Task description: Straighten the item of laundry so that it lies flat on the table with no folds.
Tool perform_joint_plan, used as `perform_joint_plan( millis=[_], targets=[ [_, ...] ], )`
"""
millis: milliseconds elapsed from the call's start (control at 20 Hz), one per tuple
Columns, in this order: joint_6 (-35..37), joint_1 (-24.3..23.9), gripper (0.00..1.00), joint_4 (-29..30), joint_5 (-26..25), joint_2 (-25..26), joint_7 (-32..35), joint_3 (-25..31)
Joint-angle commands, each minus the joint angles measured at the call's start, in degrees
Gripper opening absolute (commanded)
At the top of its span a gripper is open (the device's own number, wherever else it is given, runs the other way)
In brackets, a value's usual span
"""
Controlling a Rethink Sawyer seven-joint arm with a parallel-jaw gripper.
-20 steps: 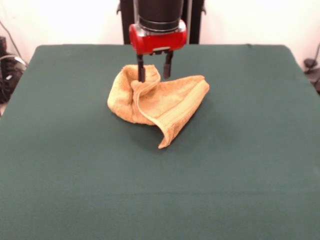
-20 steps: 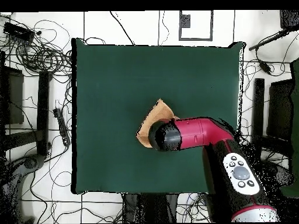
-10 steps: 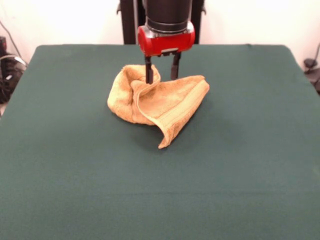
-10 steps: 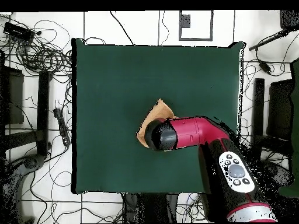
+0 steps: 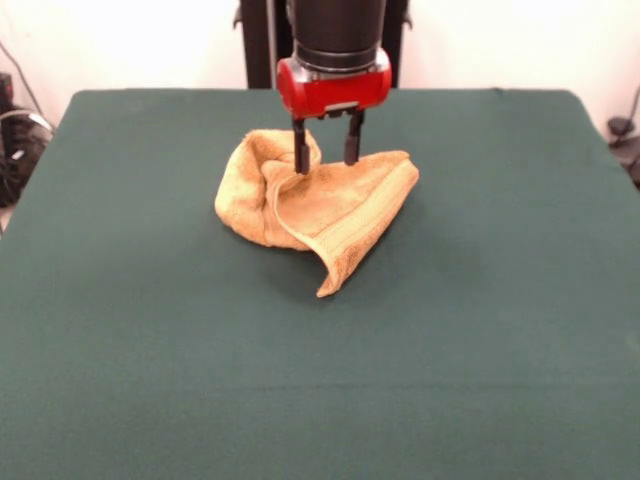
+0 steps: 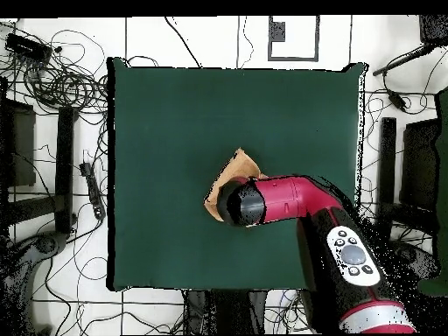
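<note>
Tool (image 5: 327, 157) open over crumpled towel (image 5: 320, 215); overhead: arm (image 6: 293, 199) hides tool.

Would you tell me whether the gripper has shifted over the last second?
Yes. In the front view the gripper has moved rightward and slightly lower against the unmoved towel, its open fingers now straddling the towel's upper fold.

fuzzy terry towel (image 5: 320, 205); matt felt table (image 5: 150, 350); glossy hand (image 5: 327, 158).

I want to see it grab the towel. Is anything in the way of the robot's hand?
No, nothing visible is. The hand is open right above the crumpled towel, its tips at the top fold, and the green table around the towel holds nothing else.
</note>
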Motion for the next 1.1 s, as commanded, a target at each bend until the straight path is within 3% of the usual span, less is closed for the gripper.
perform_joint_plan(
  millis=[50,400,1100],
  targets=[
    [-1.59,0.51,1.00,0.19,1.56,4.49,5.76,1.10],
    [0.94,-2.25,1.00,-0.56,1.56,4.26,1.44,3.06],
    [-2.23,-2.82,1.00,0.91,0.30,4.27,3.20,3.04]
  ],
)
